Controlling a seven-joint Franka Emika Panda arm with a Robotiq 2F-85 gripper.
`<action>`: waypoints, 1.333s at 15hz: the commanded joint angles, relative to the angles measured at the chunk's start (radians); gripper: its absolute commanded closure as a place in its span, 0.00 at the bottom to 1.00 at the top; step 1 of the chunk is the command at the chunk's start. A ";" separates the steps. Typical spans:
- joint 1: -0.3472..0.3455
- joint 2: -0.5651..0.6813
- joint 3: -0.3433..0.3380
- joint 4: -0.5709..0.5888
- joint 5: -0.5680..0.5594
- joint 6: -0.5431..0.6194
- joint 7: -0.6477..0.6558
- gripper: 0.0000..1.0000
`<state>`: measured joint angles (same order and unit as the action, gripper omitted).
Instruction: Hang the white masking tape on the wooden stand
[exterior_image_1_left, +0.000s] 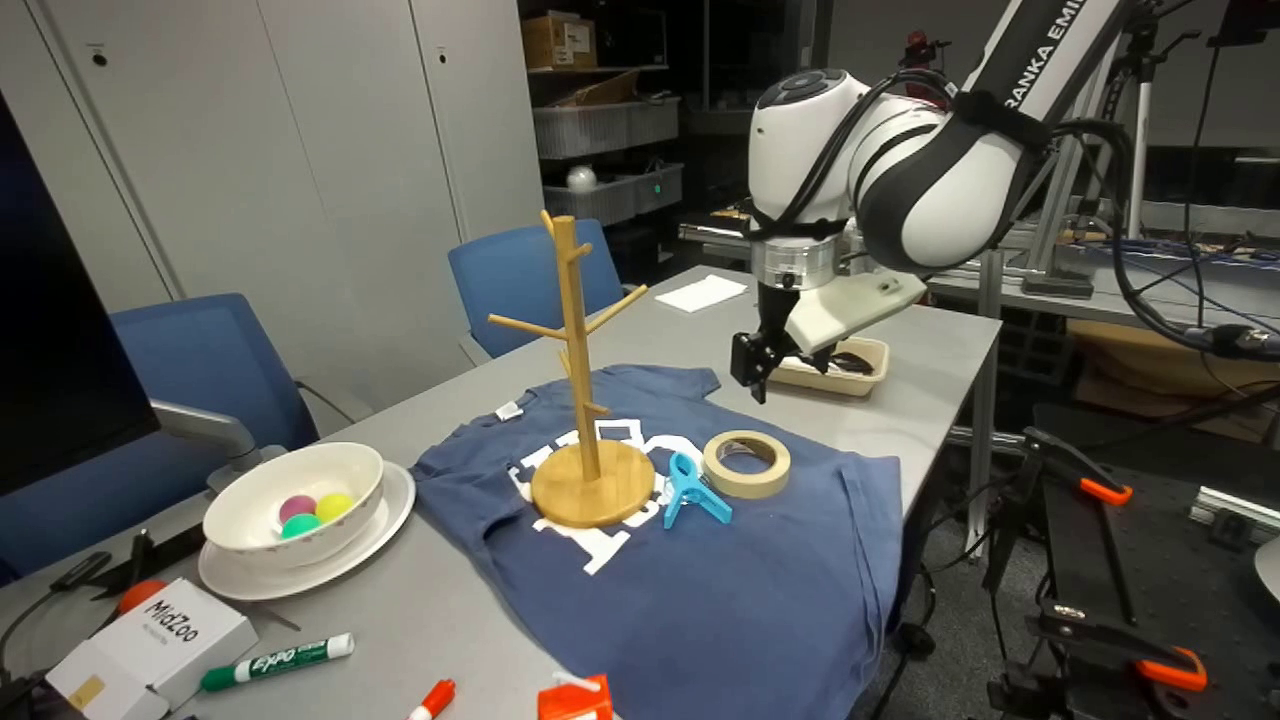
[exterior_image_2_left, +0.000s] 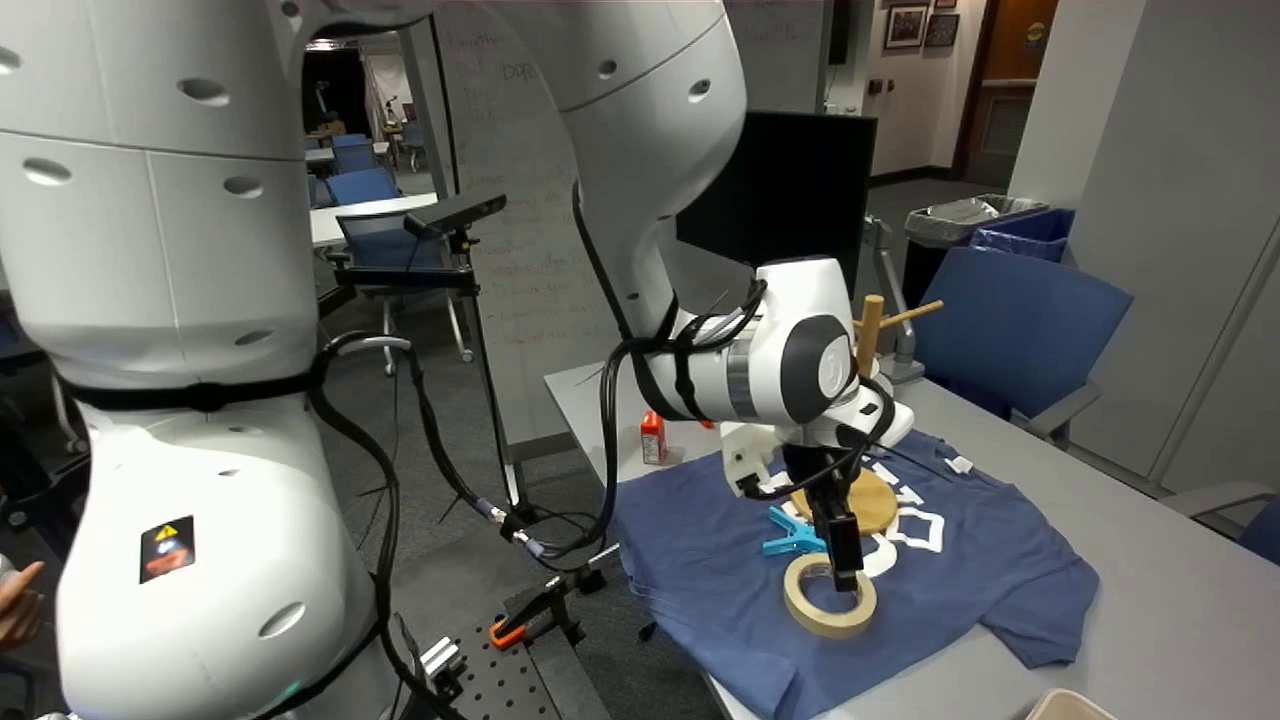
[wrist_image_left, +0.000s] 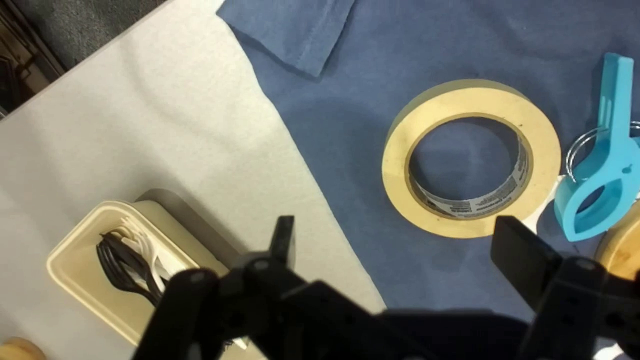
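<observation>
The white masking tape (exterior_image_1_left: 748, 487) is a cream ring lying flat on a blue shirt, beside the stand's base; it also shows in an exterior view (exterior_image_2_left: 828, 626) and the wrist view (wrist_image_left: 397, 167). The wooden stand (exterior_image_1_left: 576, 350) stands upright on its round base, with bare side pegs. In an exterior view its pole (exterior_image_2_left: 868, 338) is partly hidden by the arm; in the wrist view only its base edge (wrist_image_left: 625, 247) shows. My gripper (wrist_image_left: 400, 245) is open and empty, pointing down above the table; its fingers are apart from the tape, and one overlaps the tape's edge in view.
A blue clip (exterior_image_1_left: 692, 492) lies between tape and stand. A beige tray (wrist_image_left: 85, 280) with cutlery stands beside the shirt (exterior_image_1_left: 760, 600). A white bowl (exterior_image_1_left: 250, 540) with balls, a white box (exterior_image_1_left: 165, 640) and markers are farther along the table.
</observation>
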<state>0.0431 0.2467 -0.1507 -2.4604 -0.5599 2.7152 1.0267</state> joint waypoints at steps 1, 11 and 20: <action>0.000 0.049 -0.008 -0.009 0.056 0.072 -0.051 0.00; -0.038 0.218 0.006 0.001 0.468 0.191 -0.317 0.00; -0.013 0.285 -0.028 0.100 0.613 0.182 -0.420 0.00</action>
<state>0.0124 0.4945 -0.1574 -2.4010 0.0125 2.8804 0.6507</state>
